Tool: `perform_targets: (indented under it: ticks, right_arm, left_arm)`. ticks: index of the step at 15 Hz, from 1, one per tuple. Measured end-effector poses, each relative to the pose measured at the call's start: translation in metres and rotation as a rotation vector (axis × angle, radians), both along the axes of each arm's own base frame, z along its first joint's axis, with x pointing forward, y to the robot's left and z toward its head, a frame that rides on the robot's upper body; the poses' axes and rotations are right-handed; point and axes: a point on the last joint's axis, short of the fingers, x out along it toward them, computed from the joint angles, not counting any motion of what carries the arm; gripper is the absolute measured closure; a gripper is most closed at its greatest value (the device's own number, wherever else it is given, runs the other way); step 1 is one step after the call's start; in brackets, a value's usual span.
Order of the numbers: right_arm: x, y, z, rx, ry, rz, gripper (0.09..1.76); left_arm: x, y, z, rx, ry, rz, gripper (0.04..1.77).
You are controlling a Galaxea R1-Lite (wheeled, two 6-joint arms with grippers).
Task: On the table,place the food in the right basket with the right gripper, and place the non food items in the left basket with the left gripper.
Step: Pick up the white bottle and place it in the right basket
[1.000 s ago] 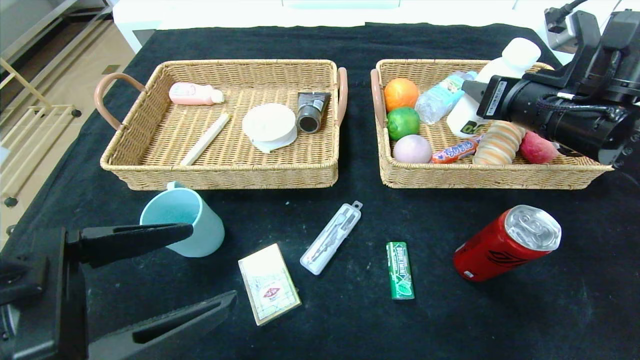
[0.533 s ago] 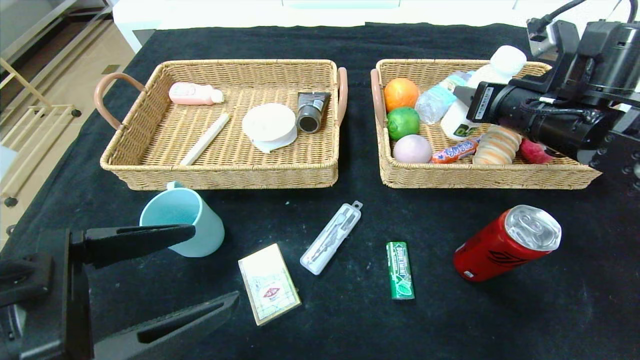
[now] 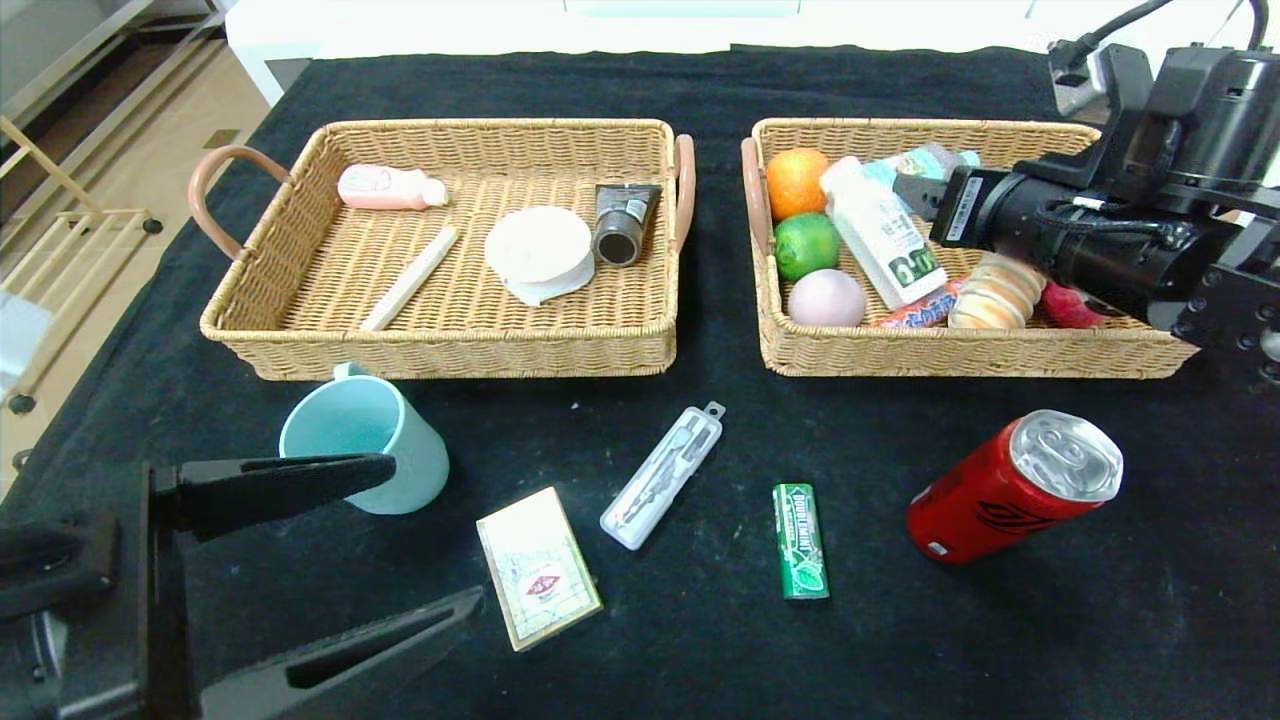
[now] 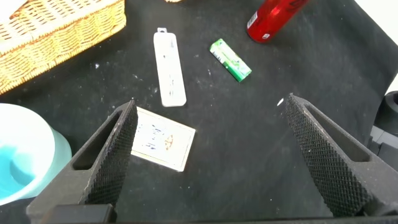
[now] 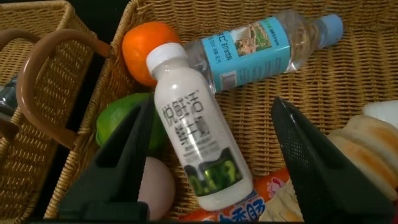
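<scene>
A black cloth [image 3: 700, 650] covers the bench from edge to edge, dusted with small white specks and crumbs, most thickly across its near half. Behind its far edge runs a white ledge [image 3: 450, 25], with a pale blue strip [image 3: 680, 6] just showing at the top. Off the bench's left side lies a tan floor [image 3: 130, 150] with a small dark square patch [image 3: 222, 138] set into it. On that floor stands a cream rail frame [image 3: 60, 215] on black casters [image 3: 152, 226], one near the bench's corner and another nearer by. A grey shelf [image 3: 70, 50] sits beyond the frame in the far left corner.
</scene>
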Motion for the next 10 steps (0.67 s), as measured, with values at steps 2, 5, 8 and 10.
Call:
perform_targets:
  ticks: [2,5,8,10]
  right_arm:
    - [-0.002,0.0,0.0,-0.001,0.003,0.0,0.39]
    - [-0.012,-0.002,0.005,0.0,-0.004,0.008,0.31]
    - [-0.03,-0.008,0.011,0.0,-0.014,0.016,0.26]
    - [-0.045,-0.017,0.014,-0.001,-0.018,0.016,0.23]
  left_arm:
    - [0.001,-0.001,-0.001,0.002,0.003,0.0,0.09]
    - [0.002,-0.001,-0.002,0.005,0.007,0.001,0.09]
    - [0.002,-0.002,-0.003,0.007,0.009,0.001,0.09]
    - [0.003,-0.002,-0.003,0.008,0.01,0.004,0.09]
